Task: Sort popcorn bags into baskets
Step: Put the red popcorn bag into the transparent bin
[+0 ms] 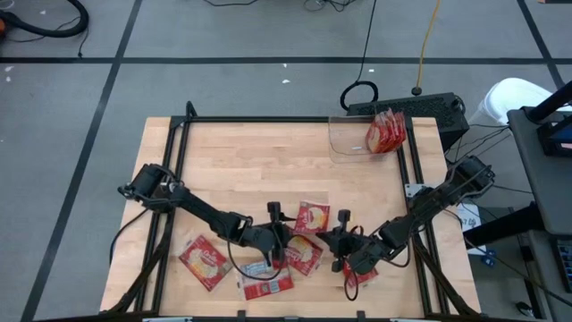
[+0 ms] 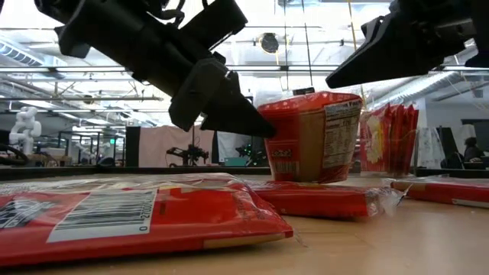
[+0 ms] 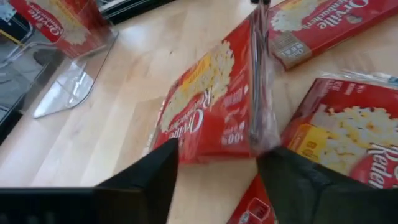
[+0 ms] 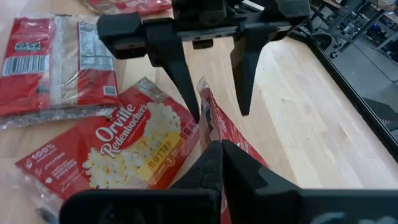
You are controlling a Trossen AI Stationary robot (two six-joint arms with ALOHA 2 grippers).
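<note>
In the high view, a popcorn bag (image 1: pixel 205 262) with its yellow picture up lies at the lower left of the wooden table (image 1: pixel 259 161), only a narrow gap from the next bag. Just right of it, near the bottom edge, a second bag (image 1: pixel 267 285) lies label side up.

The left arm reaches in from the left edge toward the lower middle of the frame. Its left gripper (image 1: pixel 279 234) hangs over a small cluster of bags: one at the middle of the frame (image 1: pixel 312 216) and one just below it (image 1: pixel 304 255). In the left wrist view the left gripper (image 3: pixel 217 171) has its jaws released, standing apart on either side of a bag propped up on edge (image 3: pixel 211 102); whether either finger touches the wrapper I cannot tell. The low view shows that bag (image 2: pixel 309 137) upright on the table, with one dark finger (image 2: pixel 229 107) at its left side.

The right arm comes in from the right edge to the lower middle right. The right gripper (image 1: pixel 344 243) sits just right of the cluster, its jaws clenched with nothing between them; the right wrist view shows the two fingers (image 4: pixel 211 165) pressed together, pointing at the tilted bag, with the other arm's gripper beyond it.

At the upper right of the table stands the clear basket (image 1: pixel 349 143), with several red bags (image 1: pixel 386 131) upright against its right side.
</note>
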